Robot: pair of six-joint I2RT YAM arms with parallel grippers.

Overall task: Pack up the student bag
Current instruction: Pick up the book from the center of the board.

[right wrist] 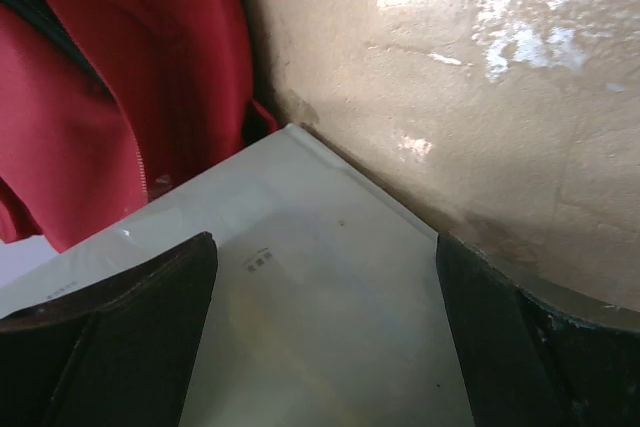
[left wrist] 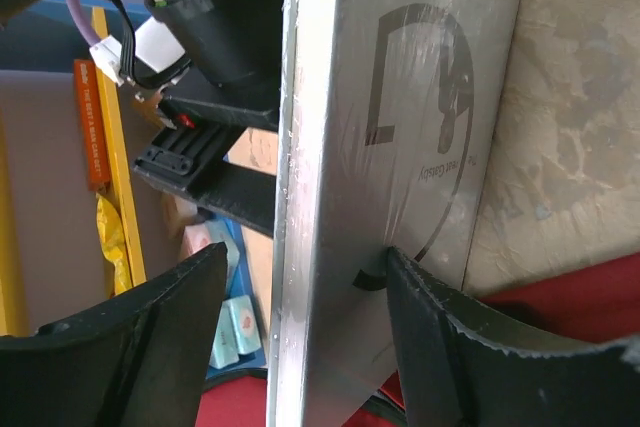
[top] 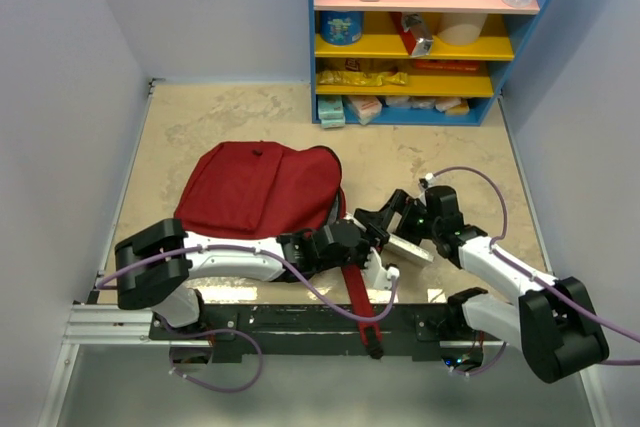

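The student bag point(top: 255, 187) is a dark-red backpack lying flat on the table, its long red strap point(top: 360, 307) trailing toward the near edge. By its right side is a thin silver-grey slab point(top: 410, 249) with a dark round logo point(left wrist: 420, 97). My left gripper point(left wrist: 305, 255) straddles the slab's edge, open: the right finger point(left wrist: 440, 337) touches its face and the left finger point(left wrist: 150, 337) stands apart from it. My right gripper point(right wrist: 325, 242) hovers wide open over the slab's pale face point(right wrist: 330, 317), with the bag's red fabric point(right wrist: 90, 97) to its left.
A blue shelf unit point(top: 420, 37) with yellow and pink boards stands at the back right, holding packets, a tin and bottles. Grey walls close in left and right. The arms' base rail point(top: 300, 322) runs along the near edge.
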